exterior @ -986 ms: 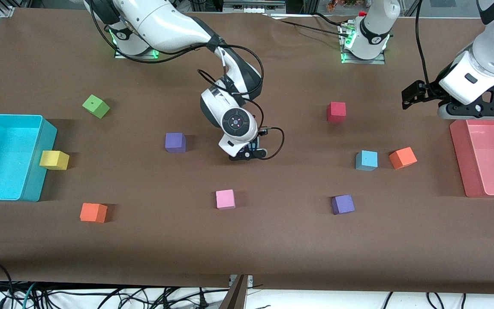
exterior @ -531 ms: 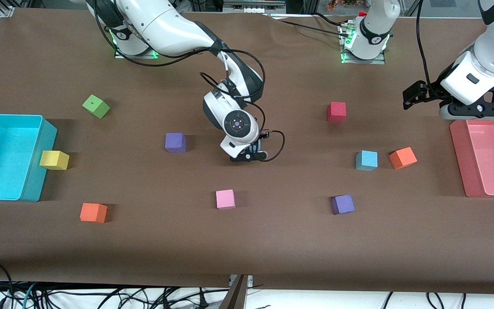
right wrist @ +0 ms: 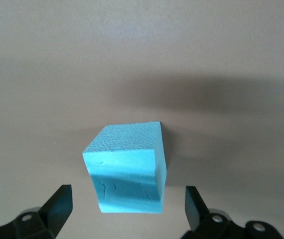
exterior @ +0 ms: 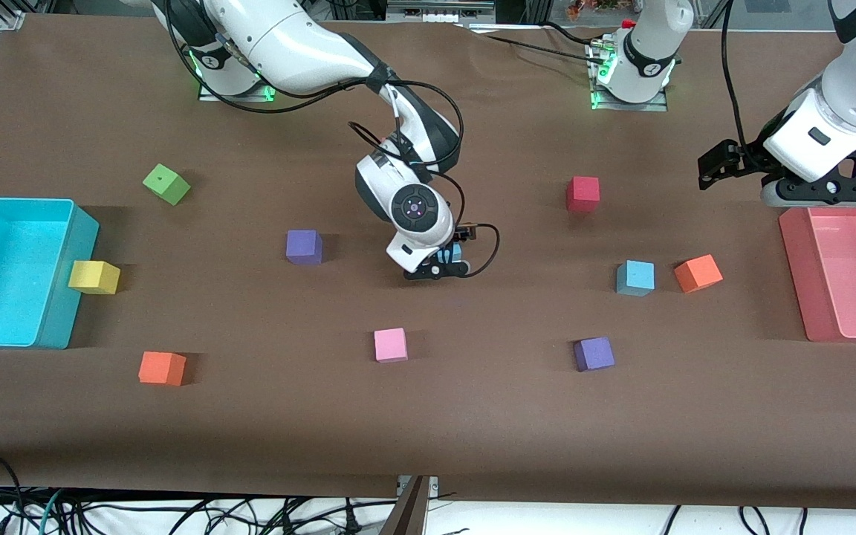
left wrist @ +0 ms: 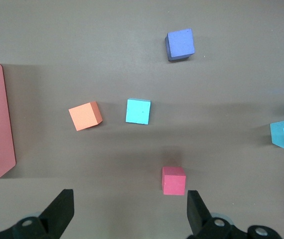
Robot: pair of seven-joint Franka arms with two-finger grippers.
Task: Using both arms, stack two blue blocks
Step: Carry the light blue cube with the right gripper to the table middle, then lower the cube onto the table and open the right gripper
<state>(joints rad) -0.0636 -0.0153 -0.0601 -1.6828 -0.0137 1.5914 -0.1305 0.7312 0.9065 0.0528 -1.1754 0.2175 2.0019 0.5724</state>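
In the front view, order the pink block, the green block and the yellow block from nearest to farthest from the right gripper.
From the right gripper, at mid-table:
1. Pink block, nearer the front camera.
2. Green block, toward the right arm's end.
3. Yellow block, beside the cyan bin.

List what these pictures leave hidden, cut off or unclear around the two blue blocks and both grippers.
- Front view: the right gripper and its wrist cover most of the blue block at the table's middle; contact with the table cannot be judged.
- Left wrist view: that block is cut by the picture's edge.
- Front view: the left gripper, over the table beside the pink bin, is seen side-on; its fingers' gap is unreadable.
- Right wrist view: the second blue block is not in view.
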